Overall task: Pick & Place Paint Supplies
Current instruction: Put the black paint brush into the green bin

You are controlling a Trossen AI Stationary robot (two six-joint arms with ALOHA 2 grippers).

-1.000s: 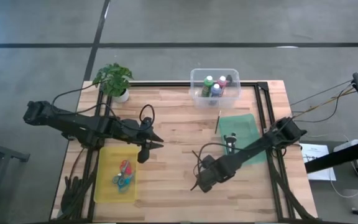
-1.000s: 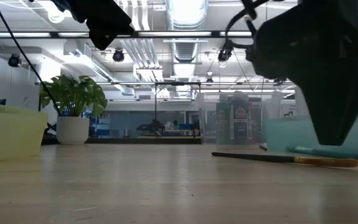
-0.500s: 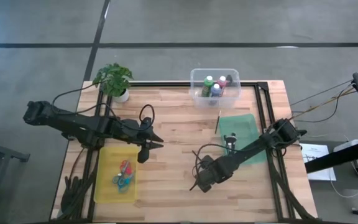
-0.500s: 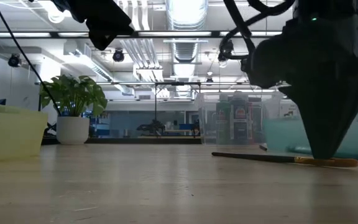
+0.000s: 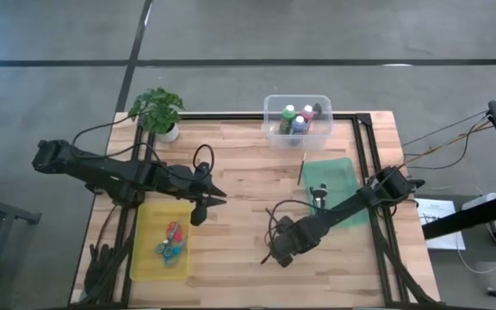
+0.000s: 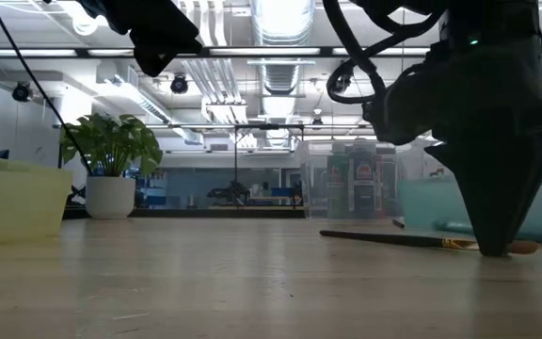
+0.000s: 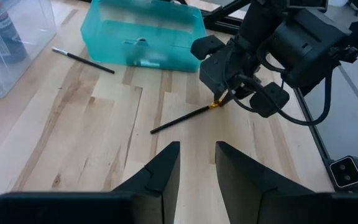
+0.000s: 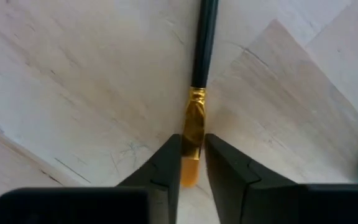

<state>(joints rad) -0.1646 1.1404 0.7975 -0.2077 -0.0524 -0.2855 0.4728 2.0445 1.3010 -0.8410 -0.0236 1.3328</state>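
Observation:
A thin dark-handled brush [image 6: 393, 238] with a gold ferrule [image 8: 195, 118] lies flat on the wood near the table's near edge. My right gripper [image 8: 191, 158] points down over its ferrule end, open by a narrow gap, one finger on each side of the ferrule; the left wrist view shows it too [image 7: 229, 93]. My left gripper [image 5: 218, 196] hovers open above the table's left middle, holding nothing. A second brush [image 5: 303, 167] lies beside the teal tray [image 5: 338, 176]. Paint bottles [image 5: 298, 120] stand in a clear box; scissors [image 5: 171, 240] lie in a yellow tray. My right gripper comes from above, pointing down, with its fingers [image 8: 166, 163] across the brush at the gold ferrule and bristle end [image 8: 191, 140]. I cannot tell whether the fingers touch the brush. It lies flat on the table.
The potted plant [image 5: 158, 110] stands at the far left corner. The clear box [image 5: 269, 116] sits at the far edge, the yellow tray [image 5: 145, 258] near left, the teal tray right of centre. Bare wood lies between the two arms.
My right gripper has come down toward the table over the brush's ferrule end; its tips now reach the level of the brush. The brush has stayed where it lay.

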